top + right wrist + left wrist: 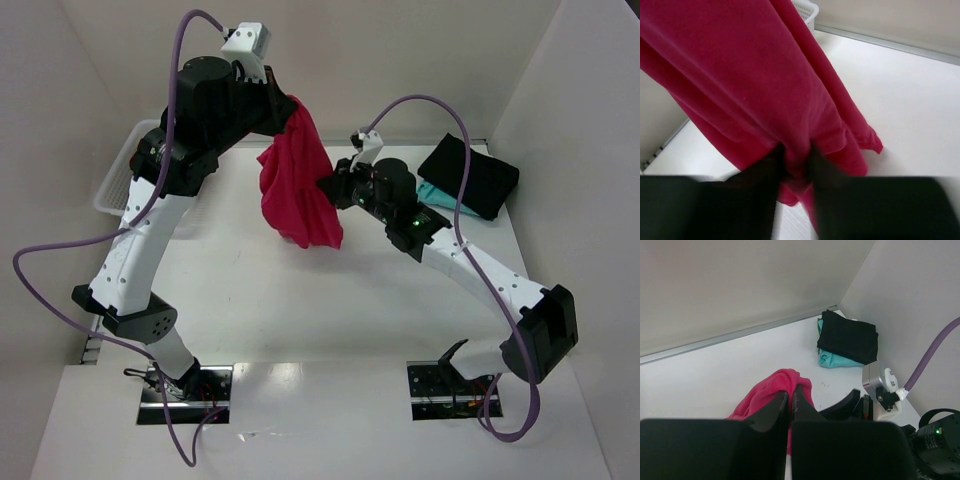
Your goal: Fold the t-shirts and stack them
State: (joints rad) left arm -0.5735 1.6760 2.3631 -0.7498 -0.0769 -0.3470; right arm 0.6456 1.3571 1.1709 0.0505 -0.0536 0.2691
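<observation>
- The crimson-pink t-shirt (298, 190) is held up off the table (250, 290) between both arms.
- Its side is pinched by the right gripper (796, 161), whose fingers are pressed onto the cloth.
- Its top is clamped in the left gripper (791, 392), the fingers nearly together.
- At the far right, a folded black t-shirt (470, 172) is laid on a teal t-shirt (430, 192).
- A white lattice basket (115, 185) is seen at the far left.

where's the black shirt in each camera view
Top external: black shirt at the far right of the table, lying on the teal shirt.
Left wrist: black shirt upper right, in the far corner, on the teal shirt.
Right wrist: not in it.
Shared landmark: the pink shirt, hanging at upper centre in top external, bottom centre in left wrist, filling most of right wrist.
</observation>
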